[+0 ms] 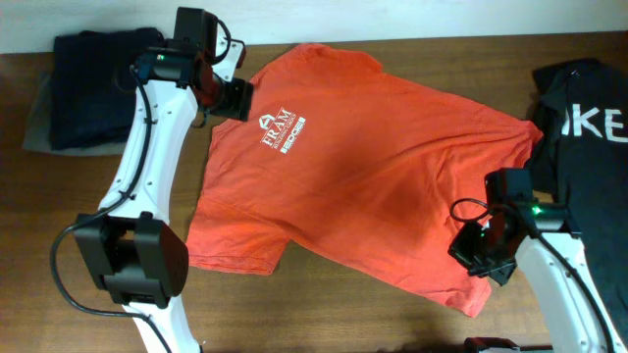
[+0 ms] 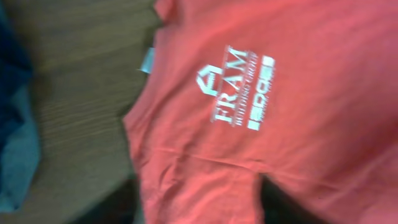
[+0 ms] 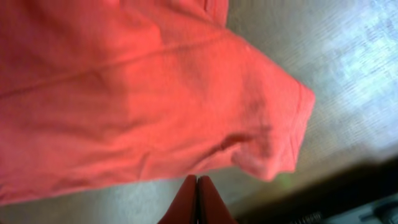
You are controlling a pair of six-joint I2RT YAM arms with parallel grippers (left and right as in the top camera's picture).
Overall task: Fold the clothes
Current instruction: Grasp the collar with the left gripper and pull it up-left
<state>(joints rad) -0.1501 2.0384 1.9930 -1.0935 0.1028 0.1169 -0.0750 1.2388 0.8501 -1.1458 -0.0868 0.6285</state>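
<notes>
The clothes, one orange-red T-shirt point(image 1: 373, 167), lie spread flat on the wooden table with the white chest logo point(image 1: 282, 128) facing up. My left gripper point(image 1: 235, 98) hovers at the shirt's left shoulder, beside the logo. In the left wrist view its dark fingers point(image 2: 283, 202) stand apart with shirt fabric point(image 2: 205, 180) lying between them, so the left gripper point(image 2: 199, 204) is open. My right gripper point(image 1: 478, 257) is at the shirt's lower right edge. In the right wrist view the right gripper point(image 3: 197, 180) is shut, tips pressed together just below the shirt's side edge point(image 3: 273, 155), with nothing visible between them.
A dark navy garment point(image 1: 93, 83) lies on a grey cloth point(image 1: 37, 113) at the back left, and shows as blue cloth point(image 2: 15, 143) in the left wrist view. A black garment with white lettering point(image 1: 589, 127) lies at the right edge. Bare wood point(image 1: 373, 314) runs along the front.
</notes>
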